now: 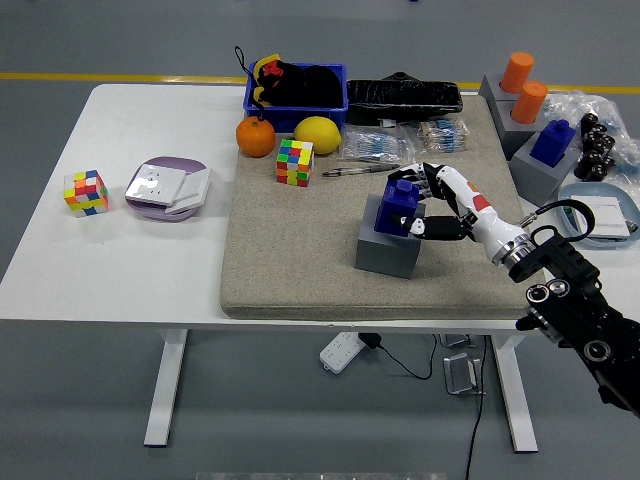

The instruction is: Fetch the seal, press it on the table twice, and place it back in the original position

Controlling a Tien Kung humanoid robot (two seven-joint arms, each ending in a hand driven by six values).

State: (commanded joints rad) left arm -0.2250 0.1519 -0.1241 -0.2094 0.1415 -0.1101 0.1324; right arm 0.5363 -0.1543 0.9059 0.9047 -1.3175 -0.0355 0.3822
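Note:
A blue seal [399, 205] sits in the top of a grey block holder [386, 246] on the beige mat [300, 250], right of centre. My right hand [427, 206] reaches in from the lower right and its white and black fingers [436, 228] are curled around the seal's right side. The seal stands upright in the holder. My left arm is out of view.
A second blue seal [553, 141] on a grey block and two orange cylinders [522, 86] stand at the back right. A Rubik's cube [295, 162], an orange [255, 137], a lemon [318, 134], a pen [360, 171] and a blue bin [297, 85] lie behind the holder. Another cube [86, 192] and a purple plate [167, 188] sit at the left.

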